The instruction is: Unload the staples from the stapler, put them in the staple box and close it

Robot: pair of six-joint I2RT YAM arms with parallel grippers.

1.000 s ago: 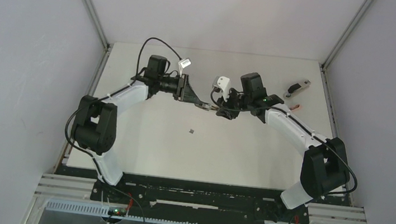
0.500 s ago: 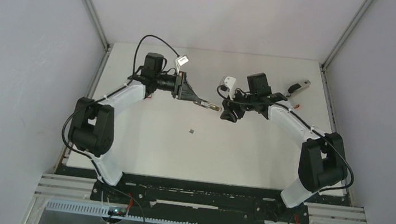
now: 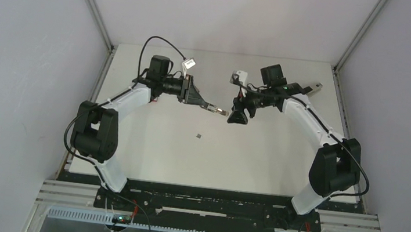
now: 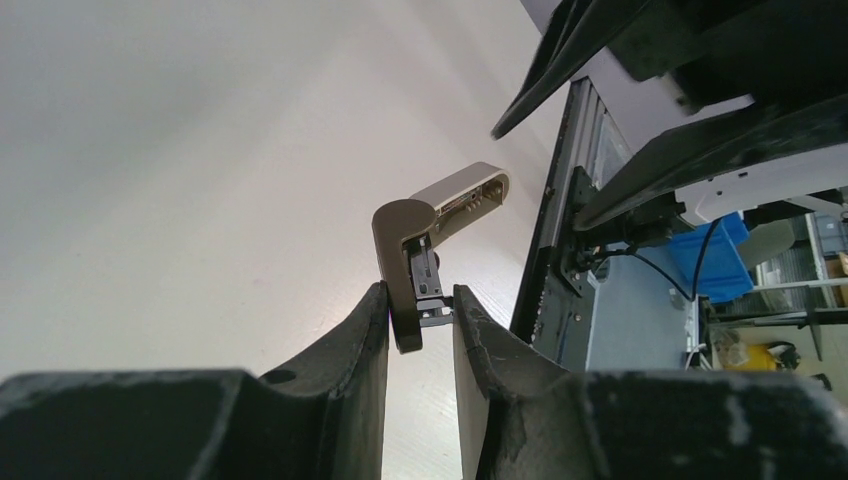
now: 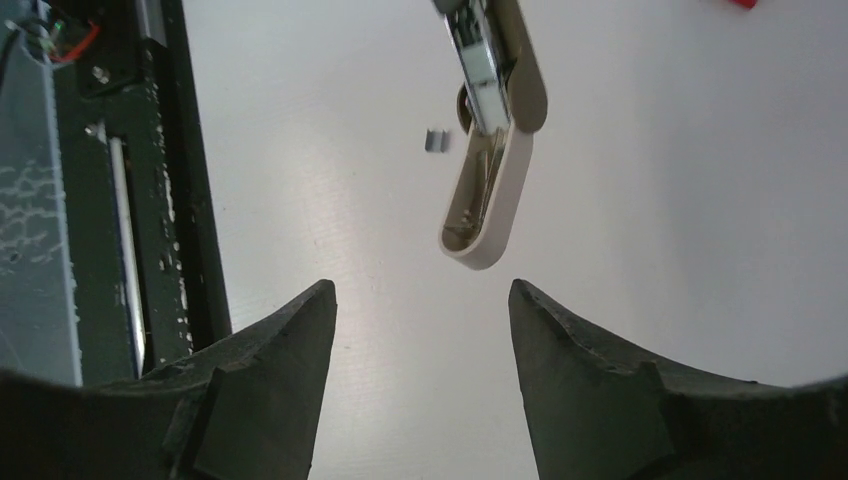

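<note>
Between the left gripper (image 4: 420, 318) fingers (image 4: 368, 335), shut tight on its body, sits the stapler (image 4: 440, 212), held off the table (image 3: 147, 144) with the lid swung open and pointing past the fingertips toward the right arm. Below those fingertips 1 short grey strip of staples (image 5: 435, 140) lies on the table; can't tell if more sit in the channel. Right gripper (image 5: 421, 330) is part open and empty, with the stapler dead ahead of its fingertips, not touching, long axis roughly in line with the finger gap, so the right arm looks best placed to work the magazine.
</note>
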